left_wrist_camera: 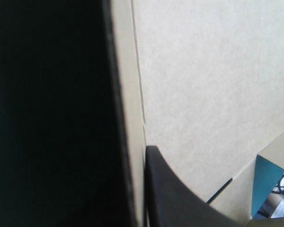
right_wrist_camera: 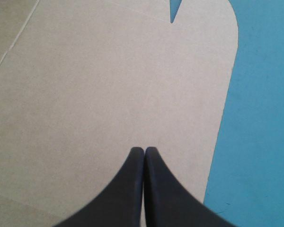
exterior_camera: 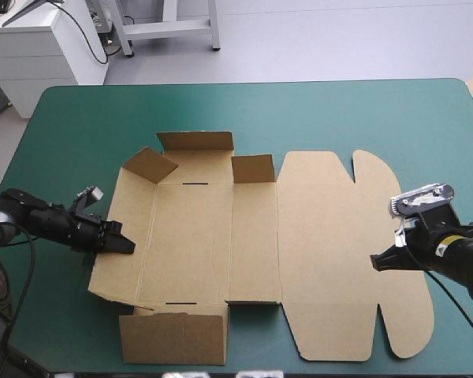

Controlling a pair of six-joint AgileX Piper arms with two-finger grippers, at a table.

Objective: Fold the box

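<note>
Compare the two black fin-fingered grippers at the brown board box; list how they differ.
The left gripper is shut on the brown board box, clamping its left side panel; the right gripper is shut on nothing. The left gripper is at the box's left edge; the right gripper is over the flat lid panel, near its rounded right edge. Both are black and point inward over the board.

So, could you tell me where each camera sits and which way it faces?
High view: above and behind the robot, facing down at the box; left gripper and right gripper show.
Left wrist view: above the left gripper, facing the box's left wall; one finger shows.
Right wrist view: above the right gripper, facing the lid flap; shut fingers show.
All share the box.
</note>
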